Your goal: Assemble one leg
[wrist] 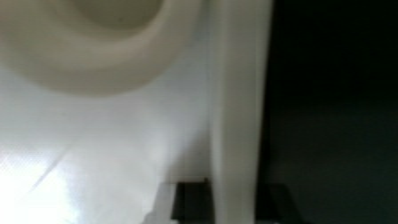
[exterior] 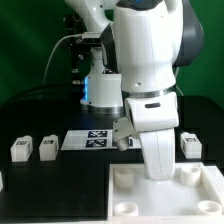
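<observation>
White plastic leg [exterior: 190, 146], tag on face, stands loose on black desk [exterior: 40, 190] at the exterior view's right, just beyond far edge of big white plate [exterior: 160, 208]. Two more legs, second leg [exterior: 47, 149] and third leg [exterior: 20, 149], sit side by side at the exterior view's left, well apart from plate. None touched by the arm.

Claw [exterior: 161, 174] is low over plate, between its far corner sockets; fingertips are hidden behind the wrist in ext. view. Wrist view is blurred and v. close: pale plate surface [wrist: 89, 150], curved socket rim [wrist: 107, 30], dark strip beside a straight white edge. The jaws are nearly together, and something is most likely held.

Marker board [exterior: 95, 139] lies flat behind plate, near arm base.

Progress (judgement): early. All four sockets look empty, no leg seated. Left to do: grasp a leg, carry to a socket, seat it and fix it upright.
</observation>
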Robot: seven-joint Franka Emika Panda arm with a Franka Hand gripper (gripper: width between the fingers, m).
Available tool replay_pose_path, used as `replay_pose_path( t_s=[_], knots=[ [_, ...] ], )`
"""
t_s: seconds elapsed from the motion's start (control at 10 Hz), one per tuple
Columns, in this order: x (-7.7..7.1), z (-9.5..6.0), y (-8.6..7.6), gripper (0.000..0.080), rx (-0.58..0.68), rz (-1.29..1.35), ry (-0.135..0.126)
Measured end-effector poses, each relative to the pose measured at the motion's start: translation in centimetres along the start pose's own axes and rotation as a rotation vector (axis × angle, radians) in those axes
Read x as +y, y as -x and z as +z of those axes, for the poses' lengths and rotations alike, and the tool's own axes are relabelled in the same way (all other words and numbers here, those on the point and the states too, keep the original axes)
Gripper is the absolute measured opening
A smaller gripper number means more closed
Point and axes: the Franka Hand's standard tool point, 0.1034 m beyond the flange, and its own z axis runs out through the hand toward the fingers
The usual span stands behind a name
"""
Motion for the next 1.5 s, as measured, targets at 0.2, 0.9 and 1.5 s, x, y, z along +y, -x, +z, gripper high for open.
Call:
replay_pose_path(
  t_s=[0.2, 0.9, 1.5],
  knots=[
    [0.1, 0.0, 0.0, 0.0308, 0.000, 0.000, 0.001],
    [0.2, -0.1, 0.0, 0.0649, 0.000, 0.001, 0.004],
    [-0.7, -2.2, -1.4, 0.0649, -0.008, 0.196, 0.027]
  ],
)
